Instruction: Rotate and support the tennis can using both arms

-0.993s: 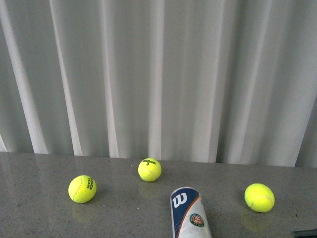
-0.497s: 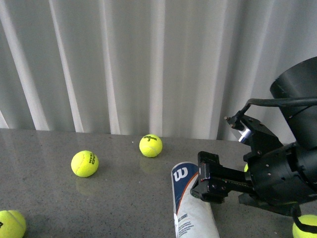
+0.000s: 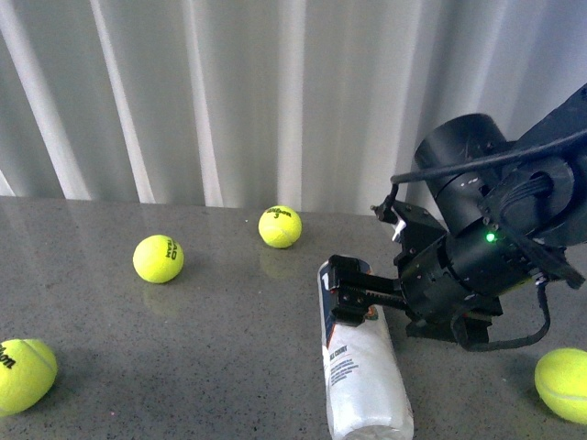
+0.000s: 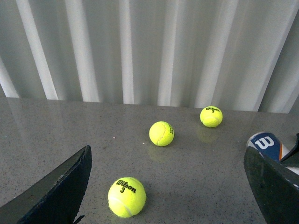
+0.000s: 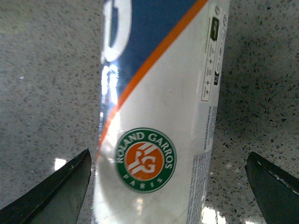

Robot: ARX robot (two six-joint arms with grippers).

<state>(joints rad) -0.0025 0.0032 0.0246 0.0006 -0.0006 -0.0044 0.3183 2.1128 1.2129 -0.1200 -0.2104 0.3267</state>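
Note:
The tennis can point(image 3: 365, 371) lies on its side on the grey table, navy "W" end pointing away from me. My right arm point(image 3: 477, 243) reaches in from the right. Its gripper point(image 3: 349, 291) is open and hangs over the can's labelled far end, one finger on either side. In the right wrist view the can point(image 5: 159, 93) fills the middle, with its round emblem between the open fingers point(image 5: 56, 196) of the right gripper point(image 5: 168, 152). My left gripper point(image 4: 167, 149) is open and empty above the table. The can's navy end point(image 4: 266, 142) shows by its one finger point(image 4: 275, 186).
Yellow tennis balls lie on the table: one at far middle point(image 3: 280, 226), one at left point(image 3: 158, 258), one at near left point(image 3: 23, 374), one at near right point(image 3: 564, 385). A white pleated curtain point(image 3: 229, 92) stands behind the table. A ball point(image 4: 126, 197) lies beyond the left gripper's fingers.
My right arm has come in from the right and moved left over the can's labelled end. The front view has tilted down, so more of the near table shows.

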